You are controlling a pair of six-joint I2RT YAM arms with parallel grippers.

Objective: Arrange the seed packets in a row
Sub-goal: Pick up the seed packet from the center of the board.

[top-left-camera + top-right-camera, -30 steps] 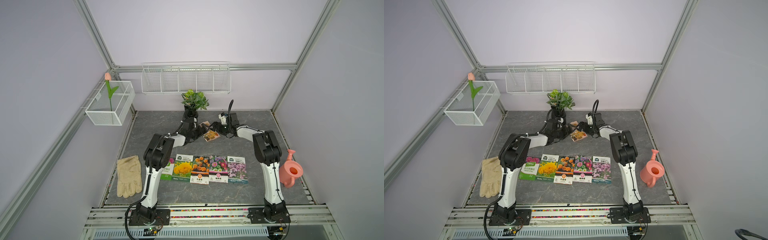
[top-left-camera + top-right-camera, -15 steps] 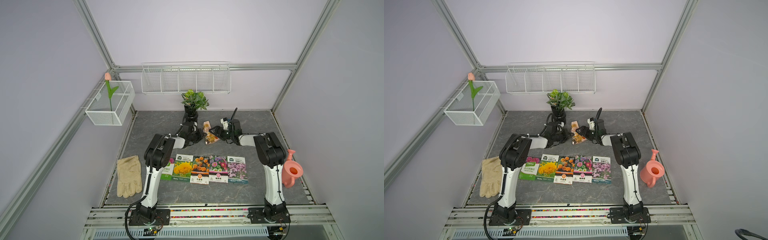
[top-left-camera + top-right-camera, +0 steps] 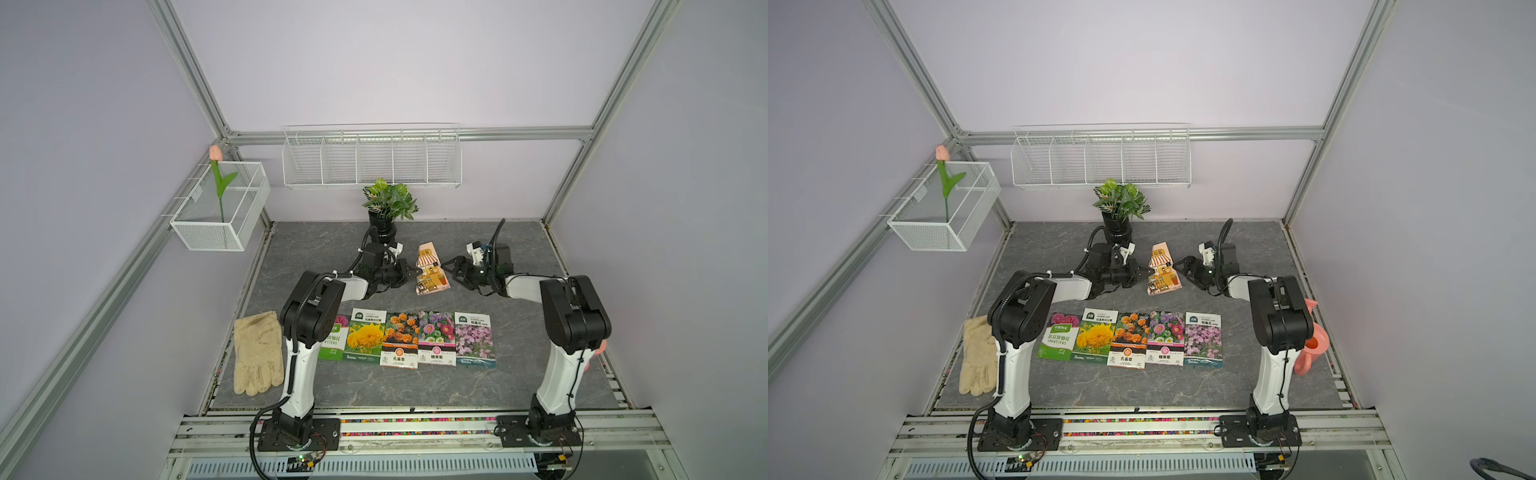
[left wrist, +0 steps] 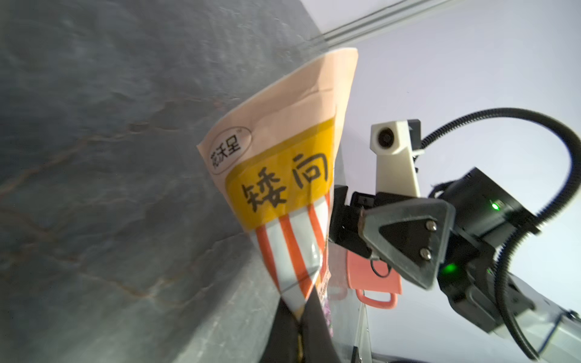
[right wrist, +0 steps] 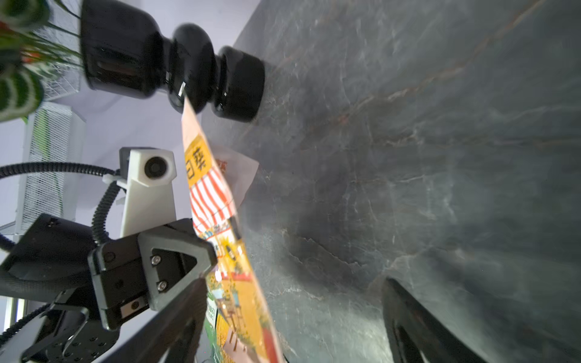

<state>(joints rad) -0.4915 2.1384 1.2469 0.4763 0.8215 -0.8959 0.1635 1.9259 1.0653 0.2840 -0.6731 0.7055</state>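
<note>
Left gripper (image 3: 410,272), centre of both top views: clamps shut on the left edge of the beige shopfront packet (image 3: 431,270) and holds it tipped up on edge above the grey table (image 3: 519,249). Cannot tell whether the packet's lower edge touches the surface. In the left wrist view, shows the packet (image 4: 283,188) rising straight out from between the pinched fingertips, printed face toward the camera.

Right gripper (image 3: 449,272): stands wide open just right of the same packet, tips pointing at its right edge. In the right wrist view, frames the packet's near end between the spread fingers (image 5: 405,314), closer to one finger than the other. Cannot tell whether there is contact.

Lower centre of both top views, well in front of both grippers: lie flat, side by side, edges touching or slightly overlapping, from left to right, the green packet (image 3: 1059,336), yellow packet (image 3: 365,336), orange packet (image 3: 400,340), mixed pink packet (image 3: 436,338) and lilac packet (image 3: 475,340).

Behind the left gripper, against the back wall: potted plant (image 3: 388,201). Lower left, beside the row: cream glove (image 3: 255,353).
</note>
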